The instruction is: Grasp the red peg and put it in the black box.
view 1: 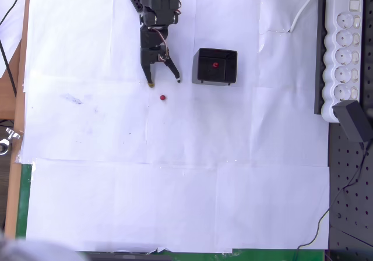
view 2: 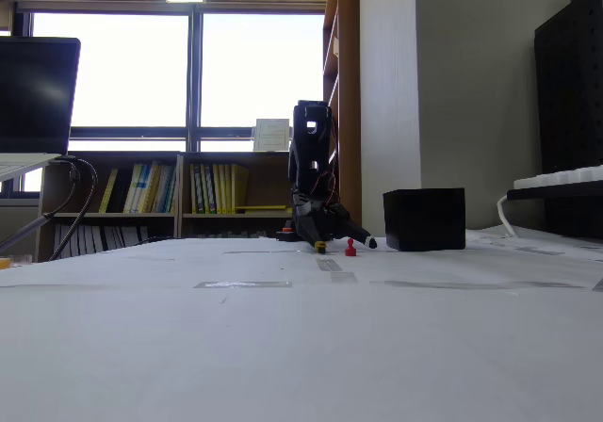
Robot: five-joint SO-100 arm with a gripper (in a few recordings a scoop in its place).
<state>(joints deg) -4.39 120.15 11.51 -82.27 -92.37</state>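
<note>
Here the gripper (view 1: 164, 81) gapes wide and empty, fingertips just short of the red peg (view 1: 162, 98).

A matte black box (view 1: 215, 67) holds a red peg (view 1: 216, 64); a second red peg (view 1: 162, 98) lies on the white paper-covered desk (view 1: 175, 185). The black hand (view 1: 164, 81) has one yellow fingertip. White power strip (view 1: 344, 45), upper right.

A white power strip (view 1: 344, 51) lies right of the white paper sheets (view 1: 175, 173); bookshelves (view 2: 188, 191) stand under windows.
</note>
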